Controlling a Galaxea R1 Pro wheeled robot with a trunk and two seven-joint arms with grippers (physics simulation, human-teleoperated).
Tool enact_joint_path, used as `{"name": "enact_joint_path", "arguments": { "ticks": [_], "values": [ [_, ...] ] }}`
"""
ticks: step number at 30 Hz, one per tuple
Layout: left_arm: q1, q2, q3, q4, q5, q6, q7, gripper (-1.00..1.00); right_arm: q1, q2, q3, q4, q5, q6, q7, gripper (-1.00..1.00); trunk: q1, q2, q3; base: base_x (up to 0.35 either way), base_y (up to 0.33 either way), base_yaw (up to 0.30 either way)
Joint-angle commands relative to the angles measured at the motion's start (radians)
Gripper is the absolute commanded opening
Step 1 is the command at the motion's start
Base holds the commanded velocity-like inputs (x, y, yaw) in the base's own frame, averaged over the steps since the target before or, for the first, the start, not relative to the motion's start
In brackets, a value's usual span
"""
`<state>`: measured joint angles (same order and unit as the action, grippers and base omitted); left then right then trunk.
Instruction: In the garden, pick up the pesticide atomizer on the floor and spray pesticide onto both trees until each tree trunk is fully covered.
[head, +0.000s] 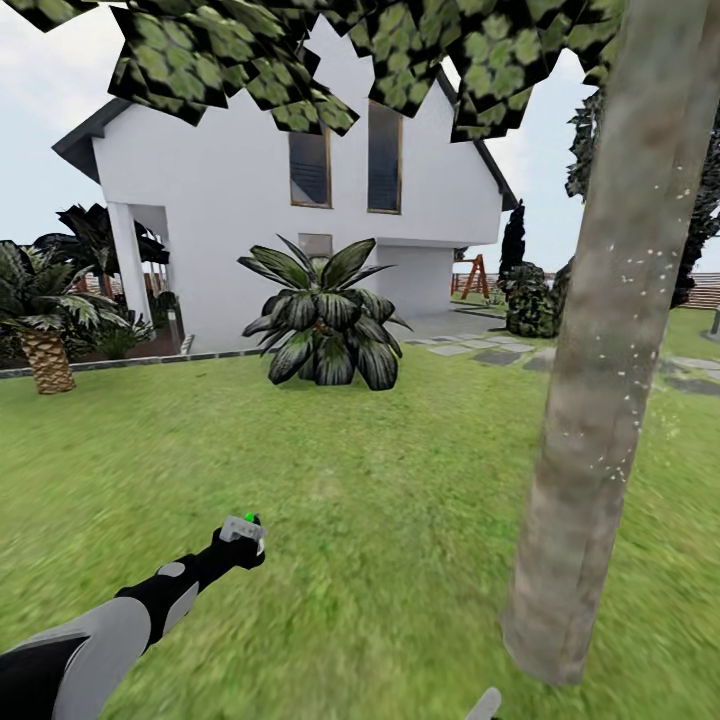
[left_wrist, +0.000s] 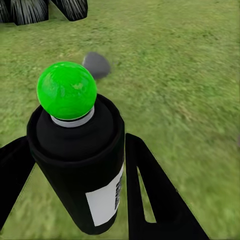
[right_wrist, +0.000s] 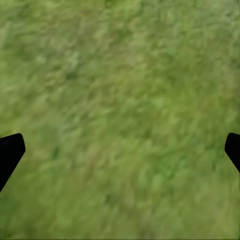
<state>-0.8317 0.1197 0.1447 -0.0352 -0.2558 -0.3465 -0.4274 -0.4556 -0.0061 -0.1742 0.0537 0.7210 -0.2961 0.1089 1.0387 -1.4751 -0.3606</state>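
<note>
- Green lawn (head: 380, 480) covers the ground in the head view; a white house (head: 250, 200) stands behind it.
- Left gripper (head: 240, 545): clenched on the atomizer (head: 243, 527), held out low over the grass at that view's lower left.
- In the left wrist view the atomizer (left_wrist: 80, 165) sits upright between the two black fingers (left_wrist: 155, 200), which press its sides. Dark body, white label, round green cap on top.
- Trunk (head: 610, 330): mottled grey-brown, leaning slightly, near right in the head view, well apart from the atomizer. Small pale specks show on and beside its bark.
- Leaf canopy (head: 330, 50) hangs across the top.
- Broad-leaved shrub (head: 325, 320) stands mid-lawn; a palm (head: 40, 320) at far left.
- Right gripper (right_wrist: 120, 150): released, fingertips wide apart over bare grass.
</note>
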Motion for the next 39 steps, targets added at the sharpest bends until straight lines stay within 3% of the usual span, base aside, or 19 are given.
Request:
{"name": "enact_joint_path", "arguments": {
  "ticks": [1,17,39],
  "values": [
    [0.000,0.000,0.001,0.000,0.000,0.000,0.001,-1.00,0.000,0.000,0.000,0.000,0.000,0.000,0.000,1.00,0.000,0.000,0.000,0.245,0.280,0.000],
    [0.000,0.000,0.001,0.000,0.000,0.000,0.002,-1.00,0.002,0.002,0.001,0.000,0.000,0.000,0.000,1.00,0.000,0.000,0.000,0.302,0.199,0.000],
    [0.000,0.000,0.001,0.000,0.001,0.000,0.001,-1.00,0.006,0.002,0.001,0.000,0.000,0.000,0.000,1.00,0.000,0.000,0.000,0.212,0.281,-0.011]
  ]
}}
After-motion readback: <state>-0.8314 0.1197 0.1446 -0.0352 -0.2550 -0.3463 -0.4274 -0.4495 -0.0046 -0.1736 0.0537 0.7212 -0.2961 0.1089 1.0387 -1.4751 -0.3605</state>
